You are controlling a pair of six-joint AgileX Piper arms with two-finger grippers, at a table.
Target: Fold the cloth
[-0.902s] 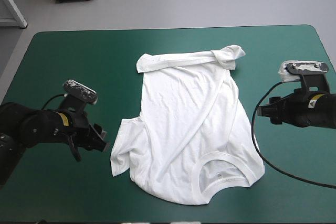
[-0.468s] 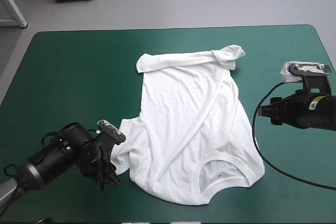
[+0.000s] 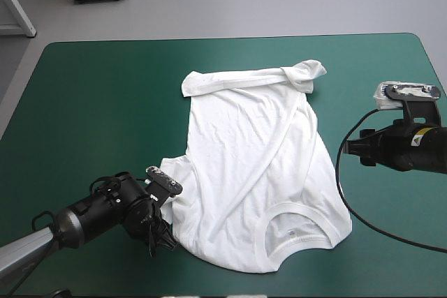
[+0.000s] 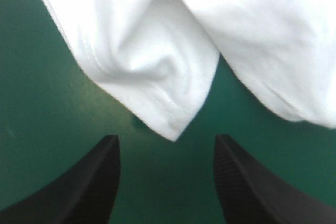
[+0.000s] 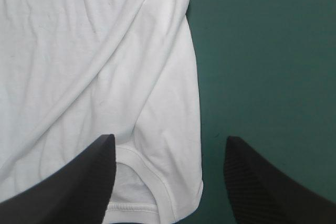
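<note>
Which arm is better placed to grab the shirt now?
Left. The left pincer, open, sits at the crumpled sleeve of the T-shirt, with the sleeve's corner just ahead and centred. The right pincer, also open, stands apart from the shirt's right edge.

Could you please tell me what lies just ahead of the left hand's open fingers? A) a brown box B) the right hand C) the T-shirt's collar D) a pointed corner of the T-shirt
D: the left wrist view shows a pointed corner of the T-shirt just ahead of the open left hand, not between its fingers.
</note>
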